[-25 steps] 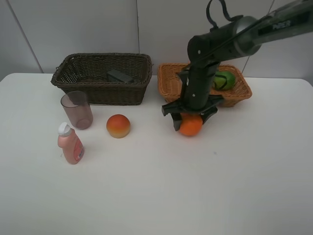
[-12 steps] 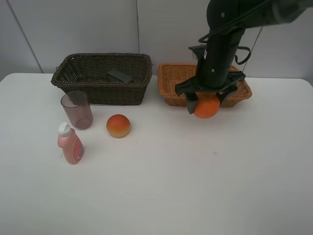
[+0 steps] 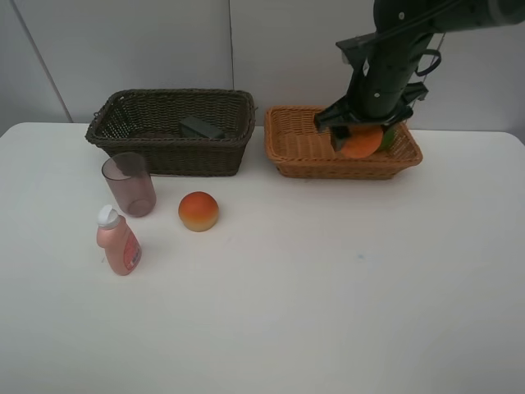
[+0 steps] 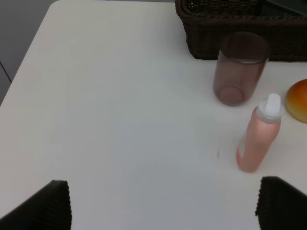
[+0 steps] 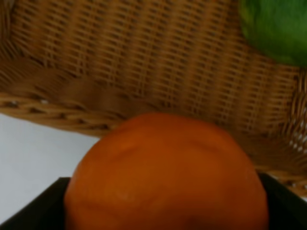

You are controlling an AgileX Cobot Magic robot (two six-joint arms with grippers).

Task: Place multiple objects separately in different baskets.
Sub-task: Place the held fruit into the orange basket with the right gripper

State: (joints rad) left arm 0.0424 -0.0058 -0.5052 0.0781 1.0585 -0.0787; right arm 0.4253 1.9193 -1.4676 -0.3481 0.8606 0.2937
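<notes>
Right gripper, clamped on an orange, hangs above the tan basket, where a high release could bounce it off the green fruit; left gripper gapes open.

We saw open table across the lower right of the frame; cup, pink bottle and peach crowded the left.

My right arm is basically all black: a chunky round tube ending in a boxy wrist block, with a greyer link up top. A thin black cable loops off its side. Of my left jaws, only matte black, squared-off, slightly grainy fingertips show.
</notes>
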